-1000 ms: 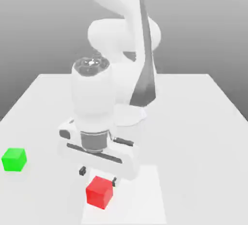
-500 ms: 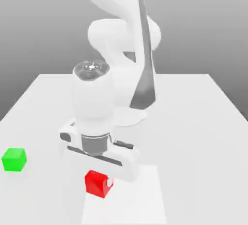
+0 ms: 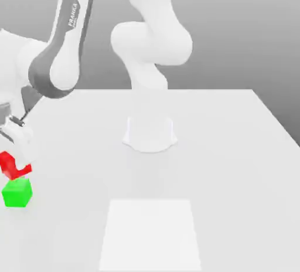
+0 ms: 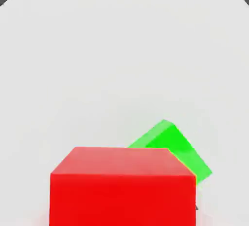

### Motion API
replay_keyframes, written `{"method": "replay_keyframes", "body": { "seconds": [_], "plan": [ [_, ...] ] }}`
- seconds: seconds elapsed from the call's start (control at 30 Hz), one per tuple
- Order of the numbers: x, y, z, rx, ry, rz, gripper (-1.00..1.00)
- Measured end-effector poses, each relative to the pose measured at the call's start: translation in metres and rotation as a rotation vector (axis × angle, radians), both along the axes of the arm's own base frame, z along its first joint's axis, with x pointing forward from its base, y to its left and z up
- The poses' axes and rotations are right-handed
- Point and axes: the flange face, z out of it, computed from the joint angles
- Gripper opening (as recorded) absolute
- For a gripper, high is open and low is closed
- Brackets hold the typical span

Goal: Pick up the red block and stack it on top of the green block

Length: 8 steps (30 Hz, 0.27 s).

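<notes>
Exterior view, tool point(image 3: 13, 162) gripping red block point(image 3: 8, 163), above green block point(image 3: 17, 193)

White table point(image 3: 234, 148) (paler square patch point(image 3: 150, 233))

The red block point(image 3: 8, 164), a small matte bright red cube, hangs clear of the desk at the exterior view's far left, tilted and partly hidden. Directly beneath it, the green block point(image 3: 17, 193), a matching bright green cube, rests flat on the desk.
</notes>
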Motion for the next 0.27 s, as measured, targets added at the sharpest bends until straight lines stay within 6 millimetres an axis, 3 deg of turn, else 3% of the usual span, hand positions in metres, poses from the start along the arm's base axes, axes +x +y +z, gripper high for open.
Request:
{"method": "replay_keyframes", "body": {
  "seconds": [0.13,0.17,0.27],
  "plan": [
    [0.000,-0.001,-0.043,0.000,-0.001,0.007,-1.00],
    [-0.001,-0.001,-0.051,0.000,0.000,0.007,1.00],
    [-0.001,-0.001,-0.051,0.000,0.000,0.007,1.00]
  ]
}}
